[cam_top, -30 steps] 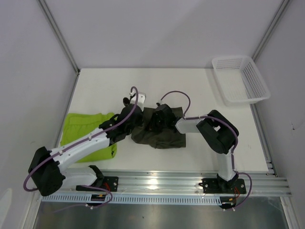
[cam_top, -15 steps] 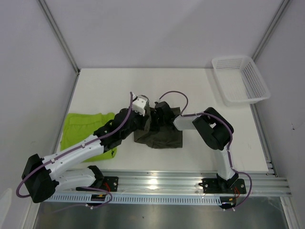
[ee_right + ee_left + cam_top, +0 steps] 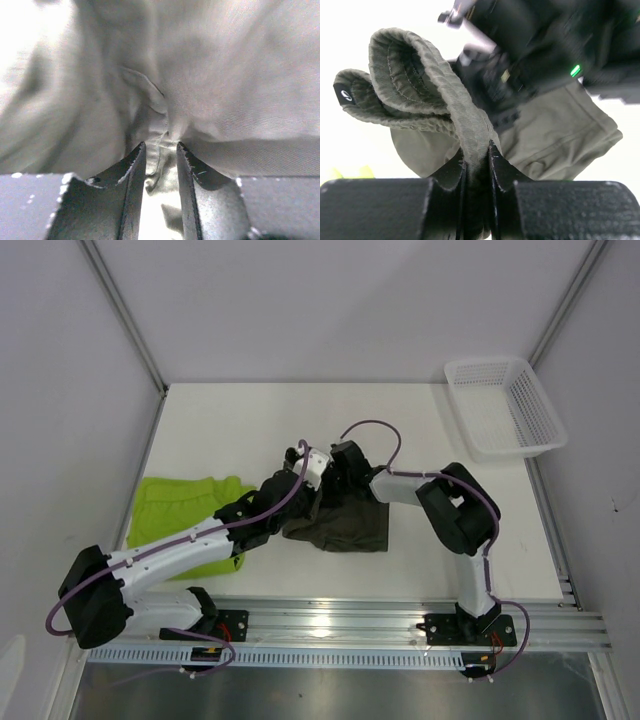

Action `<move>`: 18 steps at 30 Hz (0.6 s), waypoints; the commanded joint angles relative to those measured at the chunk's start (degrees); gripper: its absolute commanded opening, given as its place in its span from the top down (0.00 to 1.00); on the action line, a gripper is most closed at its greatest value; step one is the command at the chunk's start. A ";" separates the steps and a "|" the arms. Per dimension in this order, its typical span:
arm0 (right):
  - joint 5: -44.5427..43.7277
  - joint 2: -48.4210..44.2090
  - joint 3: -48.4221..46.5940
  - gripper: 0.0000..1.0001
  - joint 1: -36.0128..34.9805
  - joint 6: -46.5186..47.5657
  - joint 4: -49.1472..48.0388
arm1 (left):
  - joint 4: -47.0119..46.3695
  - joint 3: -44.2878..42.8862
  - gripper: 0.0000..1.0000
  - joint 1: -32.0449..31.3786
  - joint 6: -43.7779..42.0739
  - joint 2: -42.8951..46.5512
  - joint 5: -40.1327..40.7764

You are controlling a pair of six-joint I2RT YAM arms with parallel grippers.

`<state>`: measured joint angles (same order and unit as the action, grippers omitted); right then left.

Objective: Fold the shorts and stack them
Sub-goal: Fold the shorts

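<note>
Left gripper (image 3: 478,152) is clamping dark olive-grey cloth shorts (image 3: 560,135) by the waistband; right gripper (image 3: 160,149) is gaping narrowly, fold between tips.

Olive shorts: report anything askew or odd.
The olive shorts are bunched, not flat: the left claw pinches their waistband, which curls up in a loose loop.

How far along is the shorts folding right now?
Done: nothing clearly; the lime green shorts lie apart, unstacked, off to the left. In hand: the left tool pinches a doubled edge of the olive shorts, lifted mid-fold, with the right tool slightly open at the cloth. Remaining: finishing that fold and stacking both pairs.
</note>
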<state>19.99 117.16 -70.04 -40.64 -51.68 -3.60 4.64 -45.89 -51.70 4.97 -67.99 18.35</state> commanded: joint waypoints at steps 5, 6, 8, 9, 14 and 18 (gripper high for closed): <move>-3.20 -11.33 1.74 0.65 5.83 4.57 7.10 | -0.43 -3.95 0.89 -0.68 -2.86 0.13 2.92; -3.64 -13.61 2.53 0.65 7.23 4.92 7.46 | -0.43 -4.12 0.89 -0.77 -3.04 0.13 3.27; -4.78 -15.73 4.90 0.64 8.56 6.50 8.95 | -0.25 -4.91 0.89 -0.94 -3.48 -0.48 3.71; -5.31 -17.91 5.61 0.64 9.17 7.29 9.83 | 0.36 -5.17 0.89 -1.03 -3.65 -0.83 3.89; -10.05 -24.25 11.92 0.72 14.35 11.68 13.97 | 1.33 -8.15 0.89 -2.70 -4.80 -3.20 5.47; -10.85 -27.25 16.50 0.94 18.58 13.53 14.58 | 2.82 -11.23 0.90 -4.19 -6.90 -6.09 7.74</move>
<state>11.68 92.55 -56.53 -24.43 -41.52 8.54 8.32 -52.42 -54.48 1.37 -72.82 23.20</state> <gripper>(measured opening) 0.096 0.170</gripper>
